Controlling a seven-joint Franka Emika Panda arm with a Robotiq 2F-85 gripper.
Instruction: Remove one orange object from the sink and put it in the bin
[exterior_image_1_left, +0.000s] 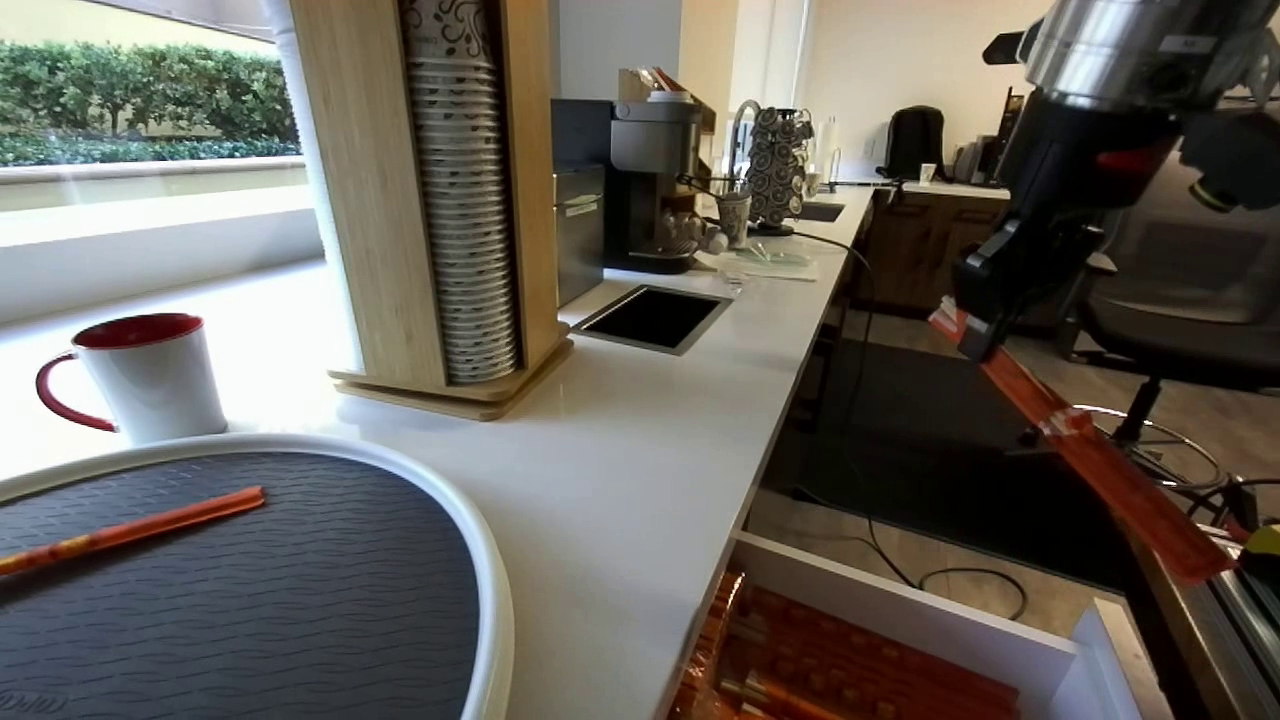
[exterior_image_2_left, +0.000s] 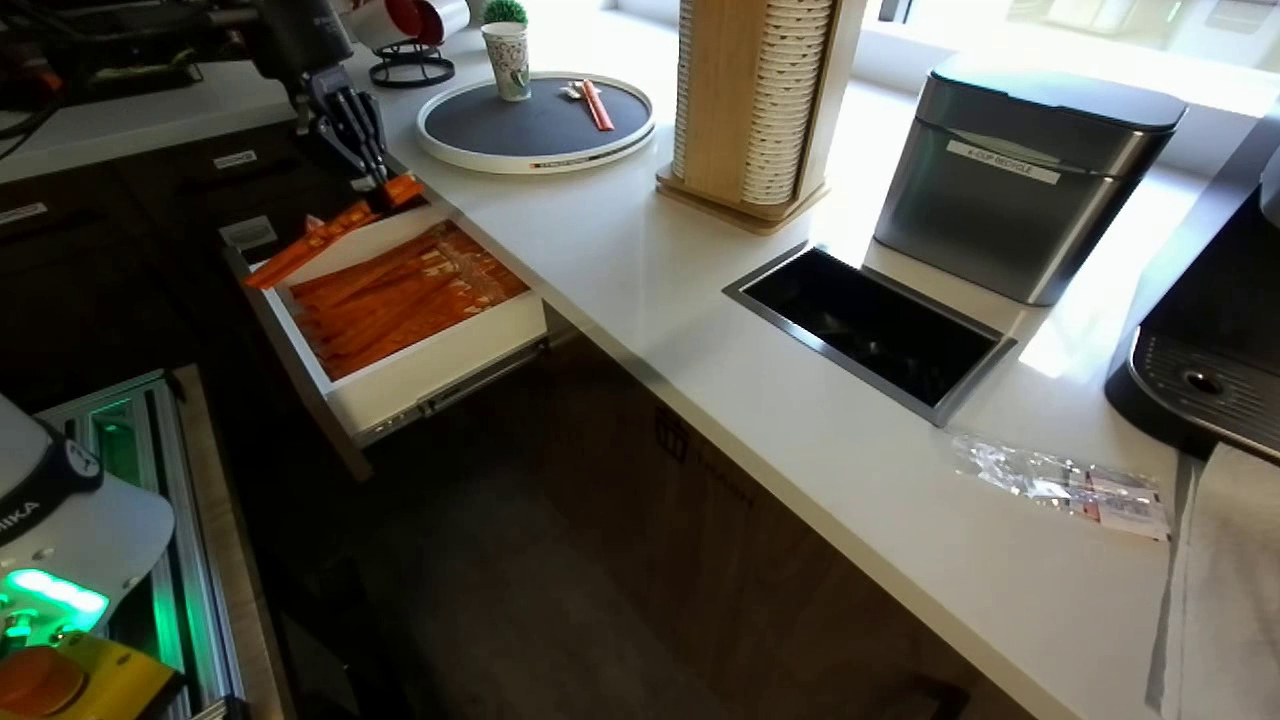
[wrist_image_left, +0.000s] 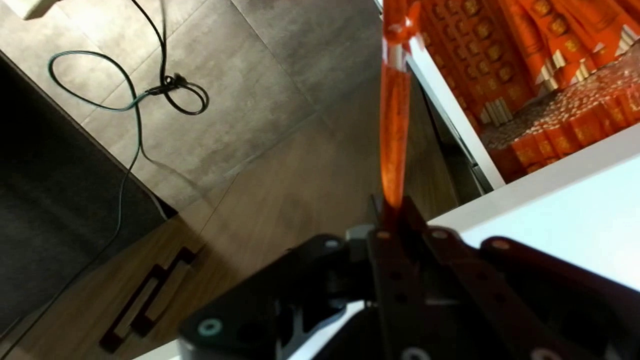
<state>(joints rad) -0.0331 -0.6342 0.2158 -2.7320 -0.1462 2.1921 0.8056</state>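
An office kitchen, by the look of it. Along the counter (exterior_image_1_left: 590, 500), apart from the gripper (exterior_image_1_left: 978, 335), stand a coffee machine (exterior_image_1_left: 640, 185), a wooden rack (exterior_image_2_left: 722, 110) of paper cups (exterior_image_2_left: 785, 100) and a metal container (exterior_image_2_left: 1015, 200) (its label (exterior_image_2_left: 1003, 161) reads "K-CUP RECYCLE"). Beyond the gripper, in an exterior view, are a swivel chair (exterior_image_1_left: 1190, 340) and a backpack (exterior_image_1_left: 912, 142).

Gripper (exterior_image_1_left: 975, 335) clasps orange strip (exterior_image_1_left: 1125, 488) at three o'clock

From the middle of an exterior view, the orange strip, held near one end, slants toward four o'clock. An open drawer (exterior_image_1_left: 900, 613) at half past four holds orange packets (exterior_image_1_left: 860, 650). A round tray (exterior_image_1_left: 310, 570) at eight bears an orange stick (exterior_image_1_left: 170, 521); a white mug (exterior_image_1_left: 160, 388) stands at nine, a wooden cup holder (exterior_image_1_left: 370, 210) at half past ten.
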